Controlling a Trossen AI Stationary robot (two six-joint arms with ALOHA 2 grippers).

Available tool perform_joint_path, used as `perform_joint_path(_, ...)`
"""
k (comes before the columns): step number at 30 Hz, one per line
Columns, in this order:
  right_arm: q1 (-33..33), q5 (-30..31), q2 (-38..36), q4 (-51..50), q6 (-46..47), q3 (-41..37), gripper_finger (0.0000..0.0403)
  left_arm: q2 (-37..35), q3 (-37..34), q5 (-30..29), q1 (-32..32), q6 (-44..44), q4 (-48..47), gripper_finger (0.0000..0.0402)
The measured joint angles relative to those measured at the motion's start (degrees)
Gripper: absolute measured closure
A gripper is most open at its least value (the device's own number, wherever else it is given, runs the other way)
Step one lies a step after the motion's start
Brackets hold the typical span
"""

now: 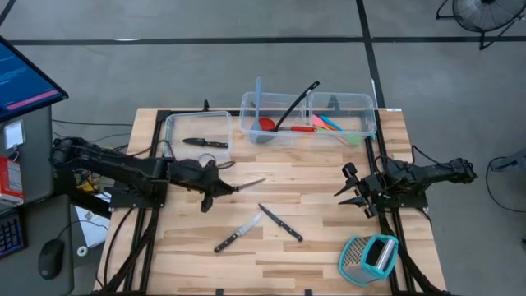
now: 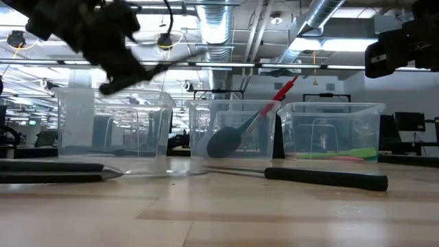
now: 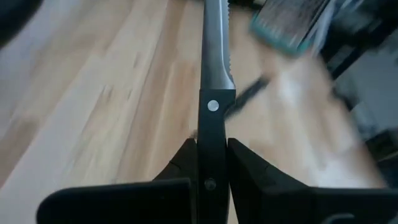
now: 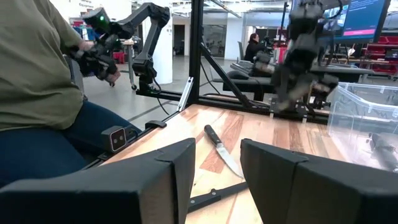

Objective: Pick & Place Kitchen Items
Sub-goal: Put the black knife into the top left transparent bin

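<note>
Grater: the teal-framed grater sits at the near right corner of the wooden table.
Loose knives: two black-handled knives lie flat near the middle of the table, close together but apart.
Left gripper: the left gripper is clenched on a black-handled knife. The left wrist view shows its fingers pinching the handle, with the blade sticking straight out. In the low view this knife is up in the air above the table.
Right gripper: the right gripper waits over the right side of the table. Its fingers are spread apart and hold nothing.
Left bin: a clear bin at the far left holds one black-handled knife.
Right bins: the middle clear bin holds a red spoon, a black spoon and a grey-blue spatula. The right part holds bright spatulas.
Person: a person in a green top sits past the table edge in the right wrist view.
Writing: none can be read; the screen text is too small.
</note>
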Motion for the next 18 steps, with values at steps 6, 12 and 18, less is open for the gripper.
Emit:
perform_joint_path(6,0.0,0.0,0.0,0.0,0.0,0.0,0.0278,-6.9,0.1,4.5,0.3,-0.7,9.6,0.0372)
perform_joint_path(12,0.0,0.0,0.0,0.0,0.0,0.0,0.0278,-12.6,0.1,10.6,0.3,-2.1,20.5,0.0371)
perform_joint_path(18,0.0,0.0,0.0,0.0,0.0,0.0,0.0278,-16.7,0.1,17.3,0.3,-2.2,29.8,0.0371)
